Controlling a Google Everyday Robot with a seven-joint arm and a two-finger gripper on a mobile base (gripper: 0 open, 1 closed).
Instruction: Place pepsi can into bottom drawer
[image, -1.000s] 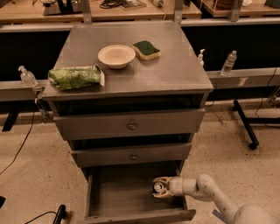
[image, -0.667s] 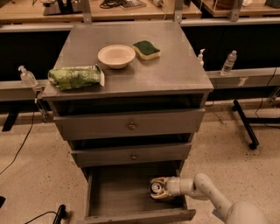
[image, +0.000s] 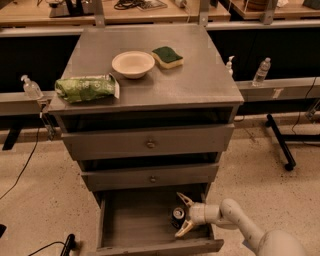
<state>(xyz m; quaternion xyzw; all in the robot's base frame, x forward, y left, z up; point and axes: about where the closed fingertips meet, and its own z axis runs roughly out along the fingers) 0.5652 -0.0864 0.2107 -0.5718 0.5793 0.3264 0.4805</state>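
On the far left a small clear bottle (image: 31, 88) hangs by the rail. Next comes the grey bench (image: 200, 85), which is the top of the cabinet. On it lie a green bag (image: 86, 87), then a pale bowl (image: 132, 63), then a green sponge (image: 167, 56). Under the bench are two shut drawers with little round knobs. Under those, the bottom drawer (image: 130, 222) is pulled out. The can (image: 178, 218) is inside it, near the right side. It stands on the drawer floor with its silver top up, so its long way runs up and down. The gripper (image: 177, 214) is down in the drawer too, and its white arm (image: 235, 220) reaches in from the right. Its jaws are spread wide, one toward the back of the drawer and one toward the front. The can sits between their tips, and they do not seem to squeeze it. I think the can is now let go and in place. So the can is to the left of the wrist, and the arm should pull out to the right or lift up. If it swings sideways, a jaw could knock the can over.
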